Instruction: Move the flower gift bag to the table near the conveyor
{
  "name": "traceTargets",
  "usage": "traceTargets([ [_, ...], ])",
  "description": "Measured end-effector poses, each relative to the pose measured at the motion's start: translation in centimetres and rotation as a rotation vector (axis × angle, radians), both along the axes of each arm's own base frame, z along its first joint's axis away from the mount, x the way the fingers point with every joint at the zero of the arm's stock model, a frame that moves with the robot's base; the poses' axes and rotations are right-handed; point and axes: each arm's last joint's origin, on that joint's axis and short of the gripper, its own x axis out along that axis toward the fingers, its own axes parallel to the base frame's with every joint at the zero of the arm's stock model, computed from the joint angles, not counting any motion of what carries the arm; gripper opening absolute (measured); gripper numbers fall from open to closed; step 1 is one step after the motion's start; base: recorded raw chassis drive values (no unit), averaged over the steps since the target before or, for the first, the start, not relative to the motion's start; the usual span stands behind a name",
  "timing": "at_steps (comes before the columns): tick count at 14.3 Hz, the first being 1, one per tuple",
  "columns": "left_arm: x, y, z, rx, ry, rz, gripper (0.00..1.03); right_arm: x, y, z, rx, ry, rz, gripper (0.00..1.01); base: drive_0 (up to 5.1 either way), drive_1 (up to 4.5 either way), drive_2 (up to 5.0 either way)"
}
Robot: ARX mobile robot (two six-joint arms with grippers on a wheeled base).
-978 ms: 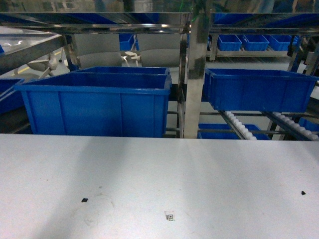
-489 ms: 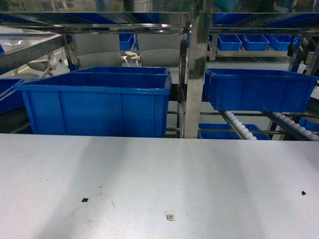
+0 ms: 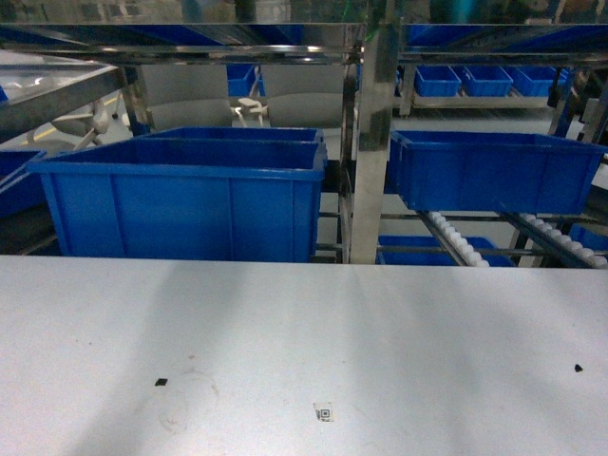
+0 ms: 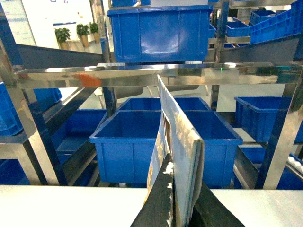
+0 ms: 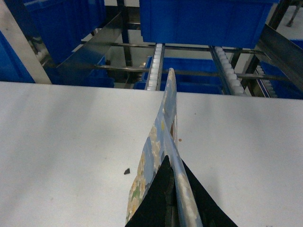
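The flower gift bag (image 4: 182,142) stands flat and edge-on in the left wrist view, pale blue with yellow flower print. My left gripper (image 4: 182,189) is shut on its lower edge, above the white table (image 4: 71,205). In the right wrist view the same kind of printed bag (image 5: 163,127) rises from my right gripper (image 5: 174,164), which is shut on it over the table (image 5: 61,142). The conveyor (image 5: 154,71), with its white rollers, lies just past the table's far edge. Neither gripper nor the bag shows in the head view, only the table (image 3: 304,323) and the conveyor (image 3: 456,237).
A large blue bin (image 3: 180,195) sits on the rack behind the table at left, another blue bin (image 3: 494,171) at right. A steel post (image 3: 370,142) stands between them. Dark specks (image 3: 161,382) and a code sticker (image 3: 323,411) mark the tabletop.
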Motion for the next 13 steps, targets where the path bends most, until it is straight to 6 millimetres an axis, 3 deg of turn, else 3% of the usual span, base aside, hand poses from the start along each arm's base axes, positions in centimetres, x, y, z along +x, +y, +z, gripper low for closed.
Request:
traceTargets([
  [7, 0.0, 0.0, 0.0, 0.0, -0.001, 0.0, 0.02, 3.6, 0.5, -2.3, -0.026, 0.045, 0.034, 0.02, 0.0, 0.0, 0.0],
  [13, 0.0, 0.0, 0.0, 0.0, 0.0, 0.0, 0.02, 6.5, 2.6, -2.2, -0.063, 0.008, 0.079, 0.02, 0.0, 0.0, 0.0],
])
